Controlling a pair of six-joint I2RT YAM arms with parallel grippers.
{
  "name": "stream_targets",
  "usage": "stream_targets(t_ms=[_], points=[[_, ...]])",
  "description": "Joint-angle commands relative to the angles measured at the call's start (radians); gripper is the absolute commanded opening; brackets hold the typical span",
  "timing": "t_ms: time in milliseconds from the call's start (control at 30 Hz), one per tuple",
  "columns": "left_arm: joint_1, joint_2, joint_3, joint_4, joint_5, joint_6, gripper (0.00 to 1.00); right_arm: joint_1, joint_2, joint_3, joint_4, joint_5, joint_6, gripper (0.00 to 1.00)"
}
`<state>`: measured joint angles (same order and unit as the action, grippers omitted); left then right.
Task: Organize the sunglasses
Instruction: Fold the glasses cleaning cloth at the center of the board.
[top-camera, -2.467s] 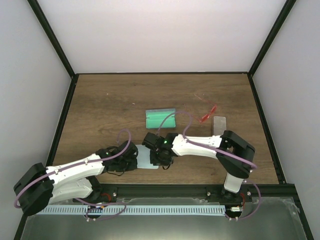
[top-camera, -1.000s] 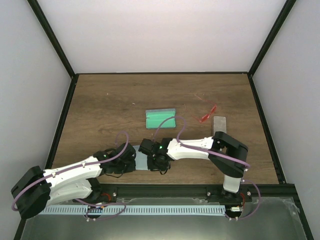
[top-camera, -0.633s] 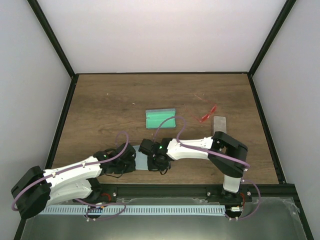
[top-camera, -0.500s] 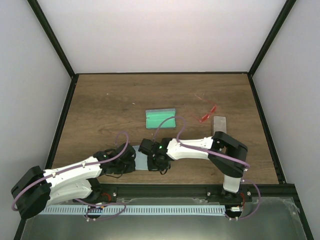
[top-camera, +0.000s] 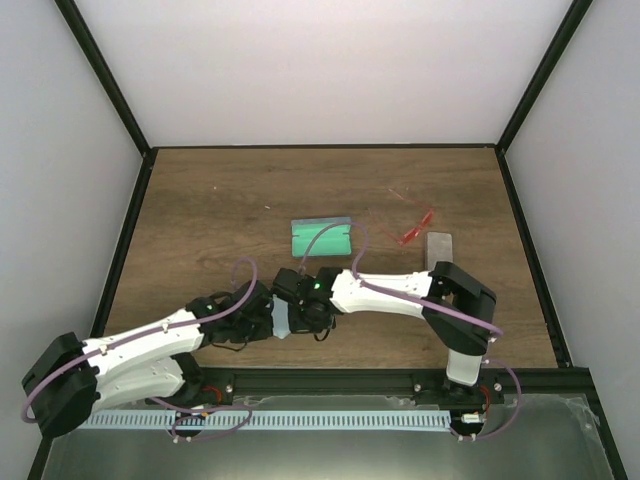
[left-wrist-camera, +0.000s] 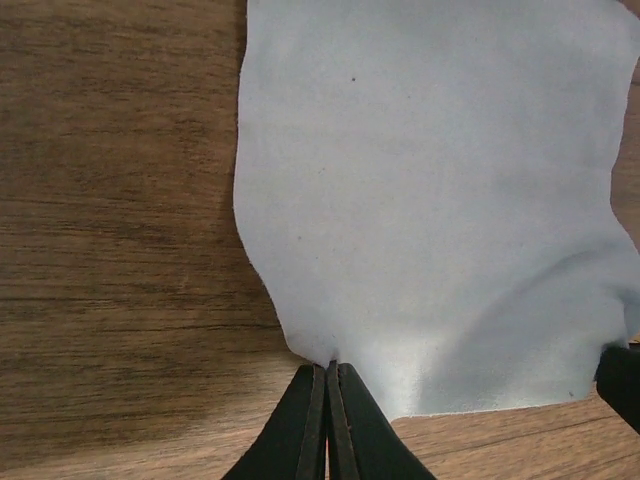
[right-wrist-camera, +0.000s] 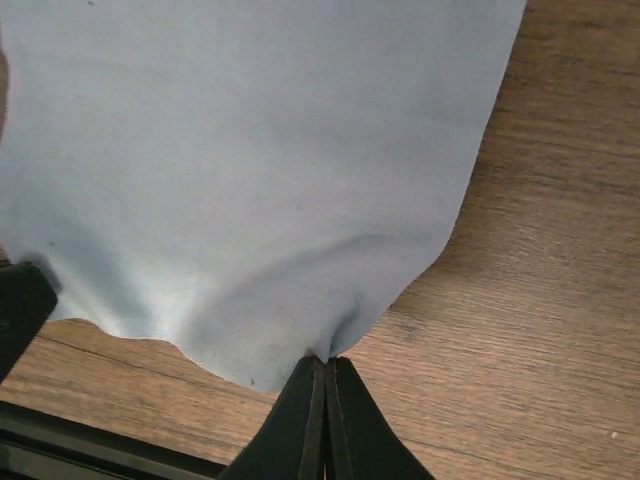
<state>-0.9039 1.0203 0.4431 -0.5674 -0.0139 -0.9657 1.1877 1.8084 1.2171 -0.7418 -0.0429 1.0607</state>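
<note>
The red-orange sunglasses (top-camera: 415, 229) lie at the back right of the table. A faint translucent pink pair (top-camera: 400, 195) lies just beyond them. Both grippers are far from them, at the near middle, each pinching the near edge of a pale teal cloth (top-camera: 284, 317). My left gripper (left-wrist-camera: 327, 366) is shut on the cloth (left-wrist-camera: 430, 200) near its left corner. My right gripper (right-wrist-camera: 323, 360) is shut on the cloth (right-wrist-camera: 250, 170) near its right corner, and the fabric puckers at both pinches. From above, the left gripper (top-camera: 266, 321) and the right gripper (top-camera: 302, 320) flank the cloth closely.
An open green-lined case (top-camera: 322, 238) lies mid-table beyond the arms. A shut grey case (top-camera: 438, 248) lies to the right, next to the red-orange pair. The black front rail (right-wrist-camera: 90, 445) runs close by the near side of the right gripper. Black posts frame the table.
The right gripper has shut on the cloth's edge. Both wrists have shifted slightly toward the table's middle, and less of the cloth shows between them from above.
</note>
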Motion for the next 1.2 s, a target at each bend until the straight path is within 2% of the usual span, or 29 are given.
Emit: stream_targets(t_ms=[0,567,933,1167], points=[[-0.004,0.015,0.027,-0.012,-0.003,0.004,0.04,0.009,-0.026,0.047,-0.038,0.037,-0.014,0.01],[-0.005,-0.156,-0.121,-0.043,0.07,-0.062,0.04,0.02,-0.09,-0.089,0.018,-0.022,0.018,0.01],[-0.004,-0.088,-0.038,-0.067,0.006,-0.039,0.04,0.018,-0.054,-0.031,0.003,-0.005,-0.012,0.01],[-0.003,0.018,0.039,-0.07,-0.024,-0.001,0.04,-0.004,-0.058,-0.027,-0.004,-0.002,-0.032,0.01]])
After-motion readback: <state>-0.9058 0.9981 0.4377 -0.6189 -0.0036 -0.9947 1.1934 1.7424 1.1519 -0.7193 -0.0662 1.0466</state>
